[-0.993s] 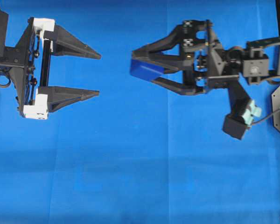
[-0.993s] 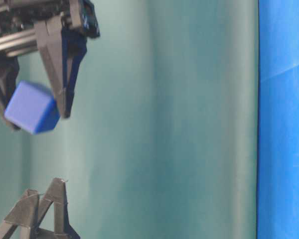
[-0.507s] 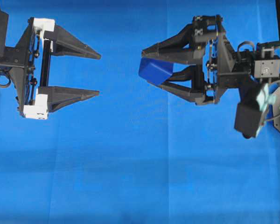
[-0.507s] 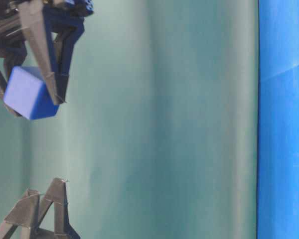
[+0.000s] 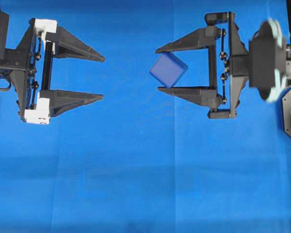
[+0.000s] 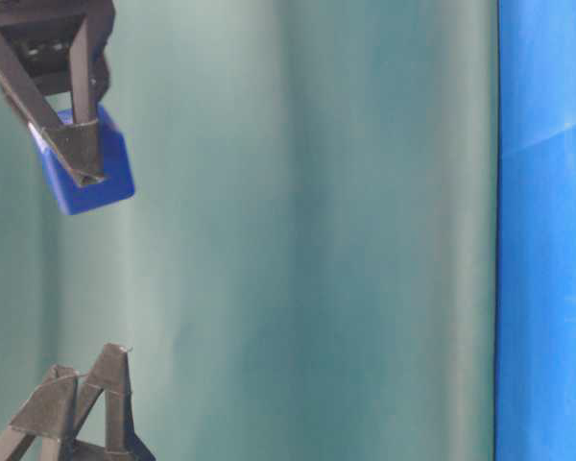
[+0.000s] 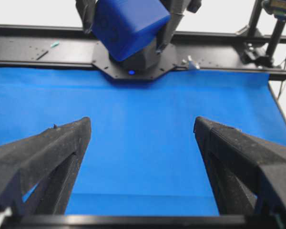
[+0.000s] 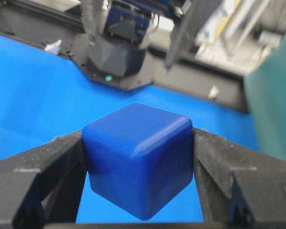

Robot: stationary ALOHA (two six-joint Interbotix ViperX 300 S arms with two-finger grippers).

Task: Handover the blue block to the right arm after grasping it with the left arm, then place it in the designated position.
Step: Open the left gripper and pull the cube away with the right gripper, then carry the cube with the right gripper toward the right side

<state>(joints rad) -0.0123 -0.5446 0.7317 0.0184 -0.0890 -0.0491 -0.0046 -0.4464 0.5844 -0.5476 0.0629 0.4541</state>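
Overhead exterior view: showing the blue block [image 5: 168, 70] pinched between the fingertips of the right gripper [image 5: 158, 69], hanging in the air above the blue cloth [image 5: 136, 170] covering the worktop, right of the middle. Sitting corner-on between the two tips, so being gripped across two opposite corners near the very ends of the fingers [image 5: 184, 43] rather than deep in the jaws. Looking like a hold left over from a mid-air pass: taking the cube at the tips leaves room for the other gripper to let go. Confirming the same in the right wrist view, the cube [image 8: 138, 164] squeezed between both black fingers [image 8: 35, 167] with no gap on either side. Showing no contact with the cloth in the table-level view either, the block [image 6: 91, 173] well above anything below.

Further out, the left gripper [image 5: 103, 77] standing spread wide and empty, well apart from the block, pointing toward it. Judging the handover done and the placing not yet done. No marked spot for the block showing on the cloth, so not telling where it belongs.
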